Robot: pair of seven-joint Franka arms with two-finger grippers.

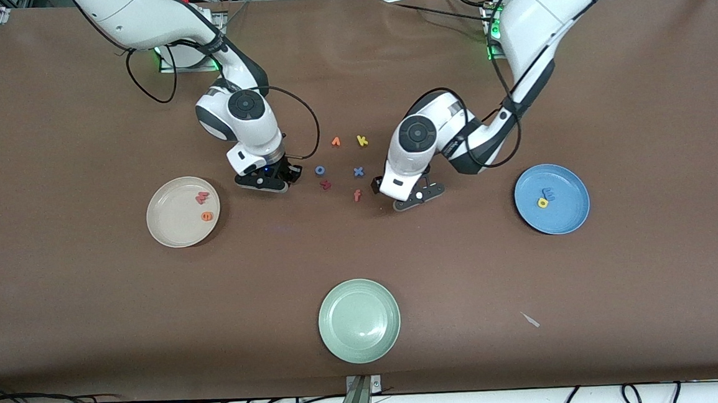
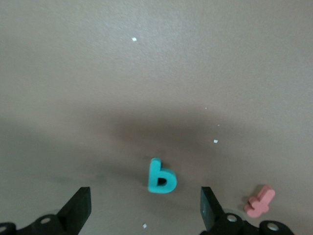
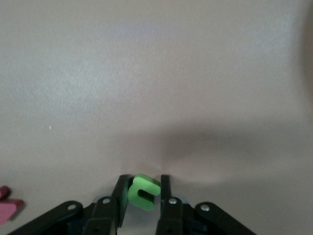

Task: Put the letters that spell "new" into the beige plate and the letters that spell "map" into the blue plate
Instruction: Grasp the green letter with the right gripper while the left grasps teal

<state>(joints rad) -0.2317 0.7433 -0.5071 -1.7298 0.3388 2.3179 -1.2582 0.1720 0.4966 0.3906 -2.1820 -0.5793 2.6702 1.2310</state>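
The right gripper (image 1: 268, 181) is low over the table, between the beige plate (image 1: 167, 229) and the loose cluster of letters. Its fingers (image 3: 121, 193) are pressed onto a green n (image 3: 143, 192), pinching it on both flanks; only the right wrist view shows this, since the gripper body covers the letter from the front. That same view catches a red scrap of foam (image 3: 9, 208) at its edge.

The beige plate already holds 2 letters, a salmon-red w (image 1: 202, 198) and an orange e (image 1: 207, 216). The blue plate (image 1: 568, 213), toward the left arm's end, holds a blue m (image 1: 549, 194) and a yellow p (image 1: 543, 203), touching each other.

The left gripper (image 1: 419, 196) hangs low over the table beside the cluster, its fingers (image 2: 78, 209) spread wide. Between them, untouched, lies the teal a (image 2: 161, 177), seen only in the left wrist view; the front view hides it under the wrist. A pink f (image 2: 259, 202) lies just outside 1 finger.

Crowding the middle are 6 leftovers: an orange v (image 1: 335, 142), a yellow k (image 1: 362, 141), a blue o (image 1: 320, 170), a blue x (image 1: 358, 171), a dark red letter (image 1: 325, 184) and that same f (image 1: 357, 195).

A pale green plate (image 1: 360, 345) sits nearest the front camera, well apart from everything.
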